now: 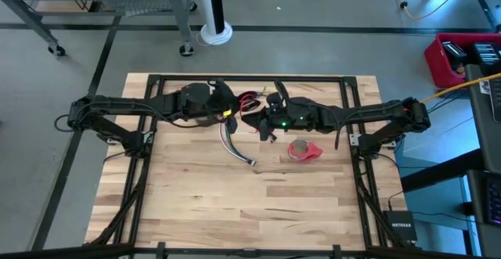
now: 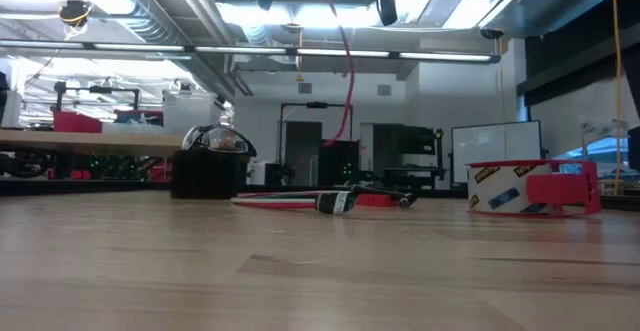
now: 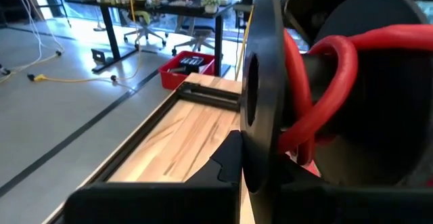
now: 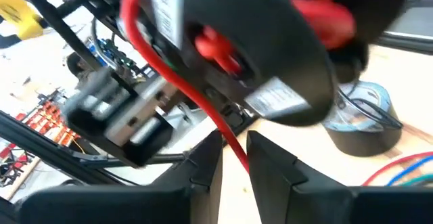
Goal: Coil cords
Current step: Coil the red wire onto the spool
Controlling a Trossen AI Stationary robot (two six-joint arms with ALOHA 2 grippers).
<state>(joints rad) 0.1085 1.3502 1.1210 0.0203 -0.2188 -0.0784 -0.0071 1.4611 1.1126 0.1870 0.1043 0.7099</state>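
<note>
Seen from high up: a long bundle of thin wires (image 1: 237,148) (red, green, white and grey) lying flat on the wooden surface (image 1: 235,212), just above the middle of the frame, plug end pointing down and right. Just above it, a few loops of red wire (image 1: 249,99) up between the two arms. To the lower right, well apart from the bundle, a red tape roll (image 1: 301,150).

Left claw (image 1: 219,104): squeezed tight, at the upper middle of the high view. Can't tell if anything is in it. Right claw (image 4: 235,160): let go, fingers a little apart, with the thin red wire running loose through the gap.

Probably light and floppy, these wires. Likely to sag, twist and spring back out of a loop. Thin and smooth too, so easy to let slip. Best to pinch near the plug end, the stiffest part, and hold the loops together with the other claw.

Hard to see: both wrist views mostly blocked by a big black disc (image 4: 270,55) with red cord round it. No way to say what that disc belongs to. In the low view, both claws cut off at the top edge. Small coils to be made out only between the arms, in the high view.
</note>
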